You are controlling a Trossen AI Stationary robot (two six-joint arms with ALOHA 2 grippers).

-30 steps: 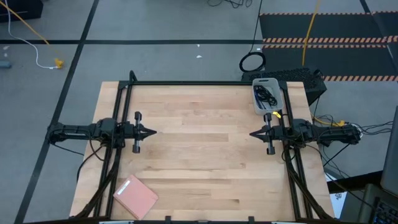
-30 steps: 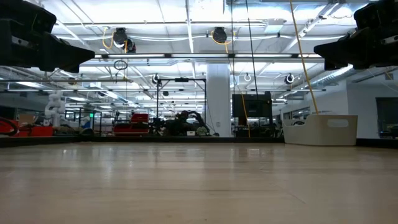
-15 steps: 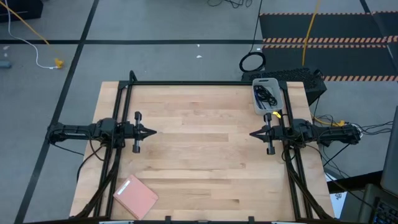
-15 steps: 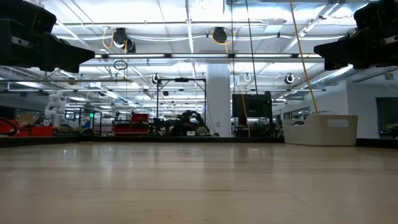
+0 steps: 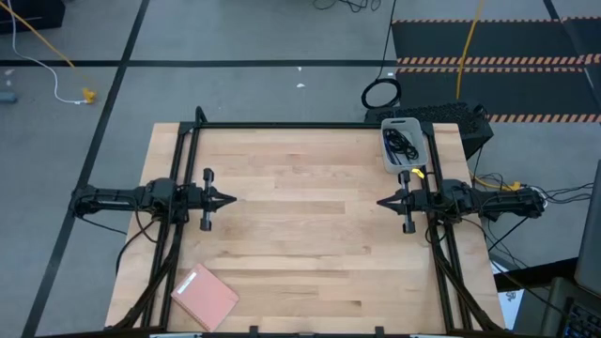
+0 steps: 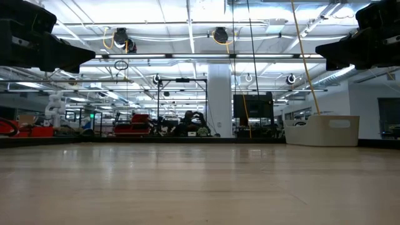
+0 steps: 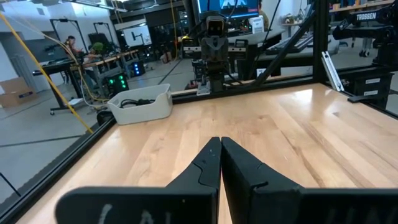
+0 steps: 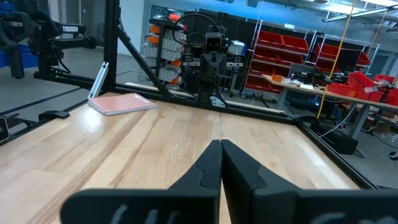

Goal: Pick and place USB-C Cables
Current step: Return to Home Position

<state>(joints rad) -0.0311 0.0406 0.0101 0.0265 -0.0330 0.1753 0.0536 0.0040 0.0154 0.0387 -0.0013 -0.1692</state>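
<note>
The left gripper (image 5: 228,199) is hanging over the middle of the bench's (image 5: 300,244) left edge, pointing inward toward the bench centre, with its jaws pressed together and holding nothing; the left wrist view is showing the two dark fingers (image 7: 202,168) meeting at their tips. The right gripper (image 5: 382,201) is hanging over the middle of the right edge, pointing inward and facing the left one across the bare wood, well apart from it. Its jaws are likewise pressed together and empty, as the right wrist view (image 8: 220,144) is showing. The white bin (image 5: 386,158) is standing at the far right corner of the bench, just beside the right arm on its far side; whether bin and arm are touching cannot be told. The USB-C Cables (image 5: 402,143) are lying inside this bin as a dark tangle, and the left wrist view is showing black loops (image 7: 134,102) rising just above the bin's rim. The single cords cannot be told apart. A pink flat pad (image 5: 206,295) is lying at the near left corner of the bench, turned at an angle to the edges. A black ring of thick cable (image 5: 381,94) is lying on the floor beyond the far edge, near the bin's corner.
</note>
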